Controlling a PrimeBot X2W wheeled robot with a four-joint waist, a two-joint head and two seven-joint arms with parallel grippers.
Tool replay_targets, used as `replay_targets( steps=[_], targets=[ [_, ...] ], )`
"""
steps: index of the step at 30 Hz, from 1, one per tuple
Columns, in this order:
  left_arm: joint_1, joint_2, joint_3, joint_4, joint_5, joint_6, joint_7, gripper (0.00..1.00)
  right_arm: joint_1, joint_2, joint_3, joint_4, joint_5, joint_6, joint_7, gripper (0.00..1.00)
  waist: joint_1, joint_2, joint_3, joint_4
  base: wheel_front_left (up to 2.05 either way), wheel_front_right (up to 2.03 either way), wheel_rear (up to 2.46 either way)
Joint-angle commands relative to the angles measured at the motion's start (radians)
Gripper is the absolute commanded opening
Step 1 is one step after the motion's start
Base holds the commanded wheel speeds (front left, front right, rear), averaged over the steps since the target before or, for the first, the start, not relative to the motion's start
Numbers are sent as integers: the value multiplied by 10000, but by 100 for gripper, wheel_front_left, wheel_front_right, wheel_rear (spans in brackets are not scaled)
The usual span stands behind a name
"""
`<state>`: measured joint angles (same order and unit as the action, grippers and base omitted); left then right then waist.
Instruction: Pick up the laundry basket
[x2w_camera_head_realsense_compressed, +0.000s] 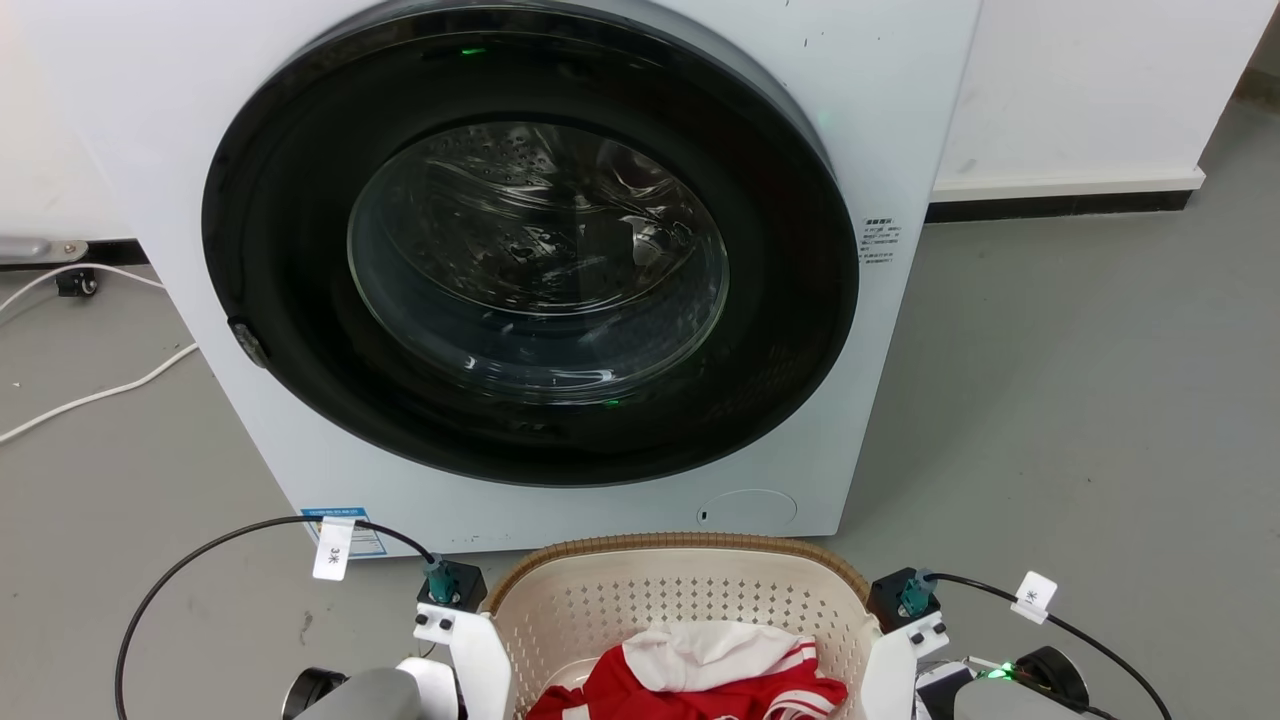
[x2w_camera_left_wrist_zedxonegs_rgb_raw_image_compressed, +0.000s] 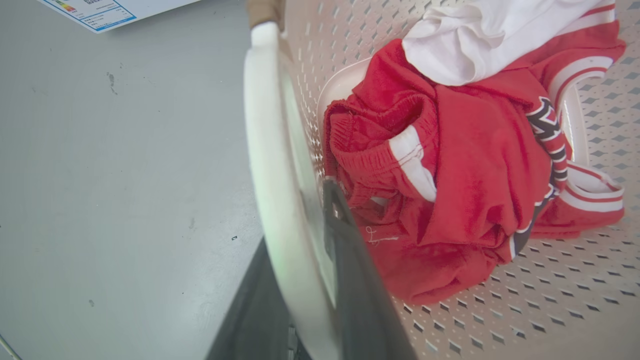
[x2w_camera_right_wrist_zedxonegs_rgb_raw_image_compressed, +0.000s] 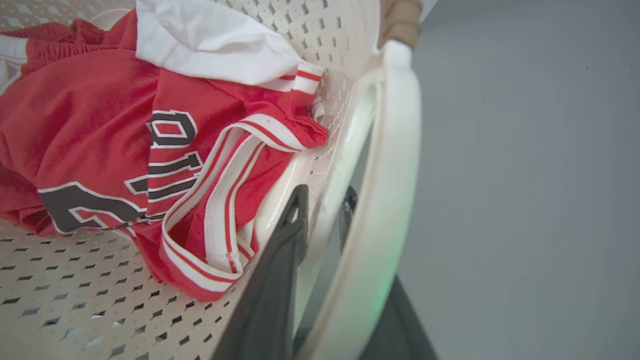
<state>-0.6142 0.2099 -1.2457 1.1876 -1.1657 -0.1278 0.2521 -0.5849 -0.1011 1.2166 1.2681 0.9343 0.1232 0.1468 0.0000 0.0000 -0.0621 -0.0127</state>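
The laundry basket (x2w_camera_head_realsense_compressed: 680, 585), cream with perforated walls and a brown woven-look rim, stands on the floor right in front of the washer, at the bottom of the head view. Red and white clothes (x2w_camera_head_realsense_compressed: 700, 665) lie inside it. Its white loop handles (x2w_camera_head_realsense_compressed: 485, 660) (x2w_camera_head_realsense_compressed: 888, 672) stand upright on both sides. My left gripper (x2w_camera_left_wrist_zedxonegs_rgb_raw_image_compressed: 305, 212) is shut on the left handle (x2w_camera_left_wrist_zedxonegs_rgb_raw_image_compressed: 270, 165), one dark finger inside the basket and one outside. On the other side my right gripper (x2w_camera_right_wrist_zedxonegs_rgb_raw_image_compressed: 325, 200) is shut on the right handle (x2w_camera_right_wrist_zedxonegs_rgb_raw_image_compressed: 390, 200) in the same way.
A white front-loading washer (x2w_camera_head_realsense_compressed: 900, 120) with a large dark round door (x2w_camera_head_realsense_compressed: 530, 260), closed, rises just behind the basket. White cables (x2w_camera_head_realsense_compressed: 100, 392) trail over the grey floor on the left. A white wall with a dark baseboard (x2w_camera_head_realsense_compressed: 1060, 205) runs at the back right.
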Motion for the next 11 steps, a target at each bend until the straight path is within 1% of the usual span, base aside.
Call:
replay_targets(
  steps=[1, 11],
  targets=[
    [-232, 93, -36, 3, 24, -36, -117, 0, -67, 32, 118, 0, 4, 137, -14, 0, 0, 0, 9, -1, 0, 0, 0],
    [-219, 82, -117, -16, -58, -36, -149, 0, -88, 10, 250, 36, 116, 138, -70, 0, 0, 0, 42, 15, 0, 0, 0]
  ],
)
